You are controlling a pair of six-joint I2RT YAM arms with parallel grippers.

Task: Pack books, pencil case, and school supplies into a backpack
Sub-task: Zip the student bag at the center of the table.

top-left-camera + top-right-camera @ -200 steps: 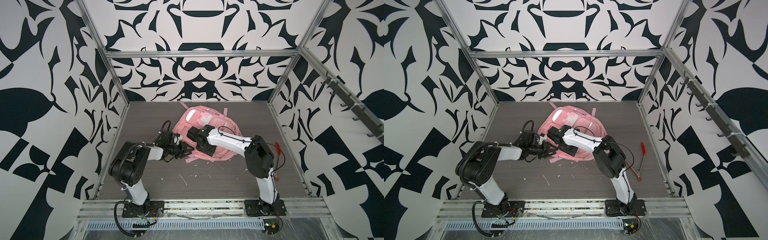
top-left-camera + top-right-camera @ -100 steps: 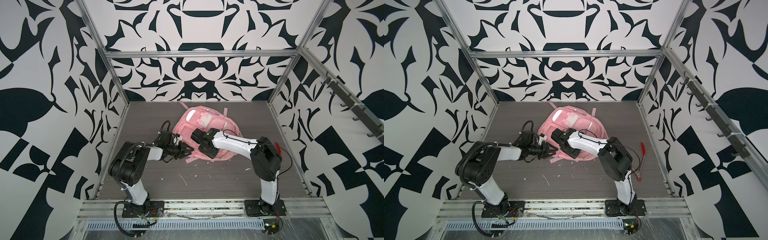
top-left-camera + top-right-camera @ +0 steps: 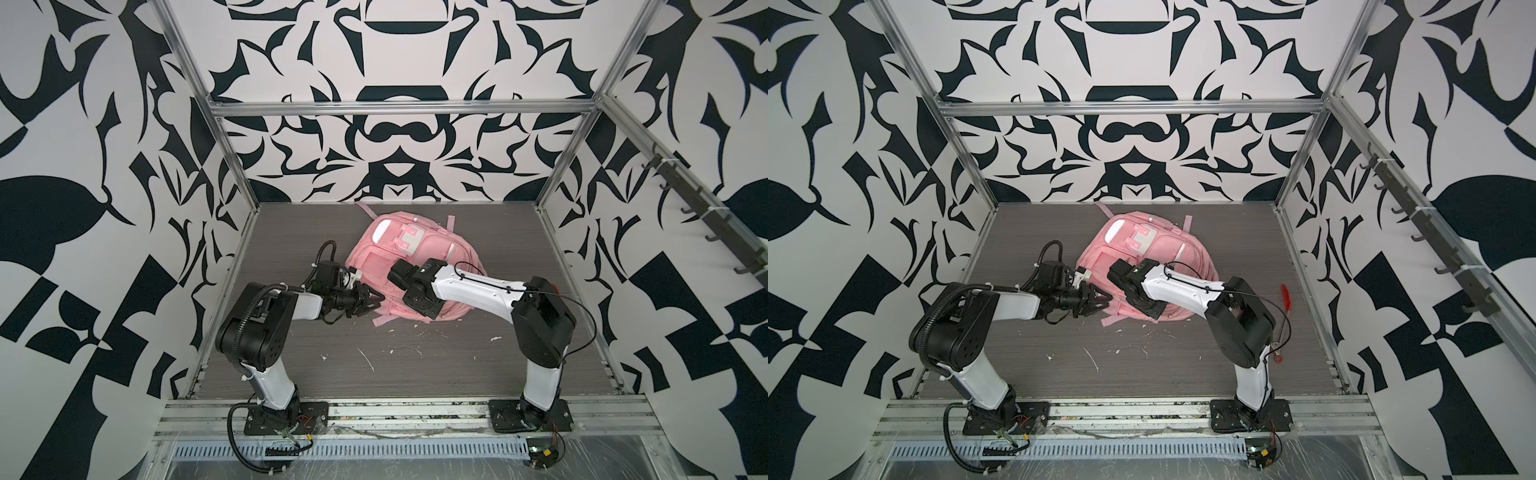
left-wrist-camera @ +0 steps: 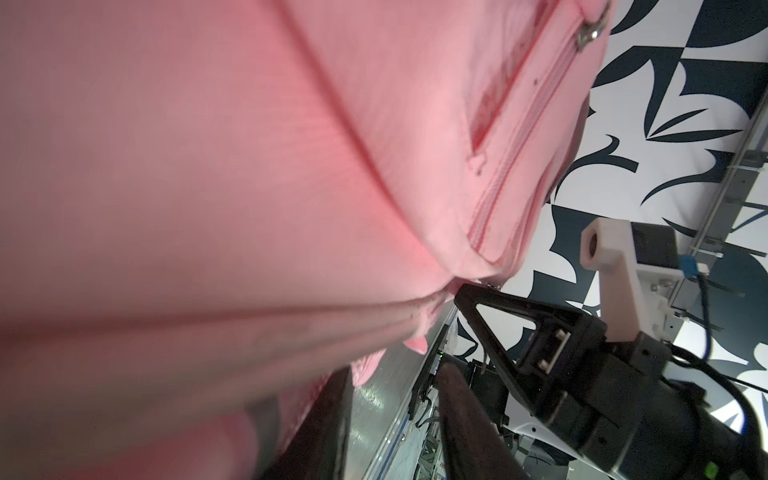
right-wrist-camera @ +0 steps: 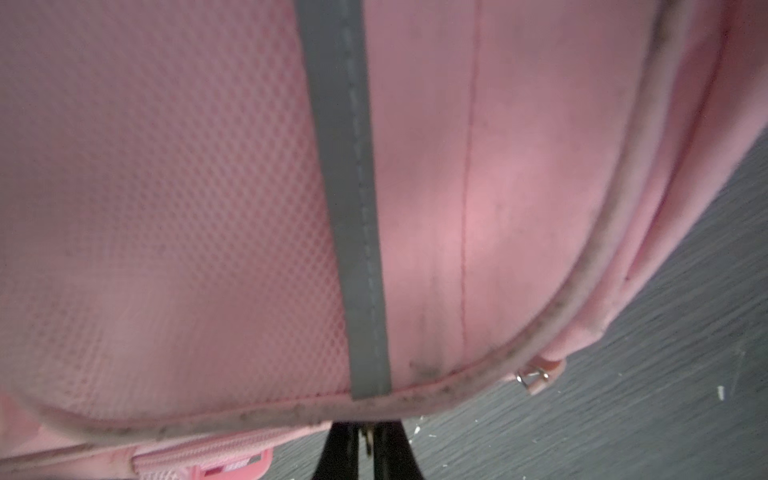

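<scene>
Midway back on the grey table [image 3: 415, 374], one pink backpack [image 3: 419, 249] lay front-up between two arms, each with one gripper. The left gripper [image 3: 377, 302] met the bag's near-left edge with its jaws part-way apart and nothing between them. The right gripper [image 5: 366, 451] was pinched tight at the bag's near rim. A small metal glint showed between its tips, though what it was could not be told.

In both top views the right wrist hid those tips. The right wrist camera showed them, along with one grey strip [image 5: 349, 187] beside a mesh panel [image 5: 166, 208]. The left wrist camera showed one side zip [image 4: 511, 158] and its metal pull [image 4: 588, 35]. A top view showed one red object [image 3: 1286, 296] lying clear beyond the right arm. White scraps [image 3: 365, 359] dotted the table near the front.
</scene>
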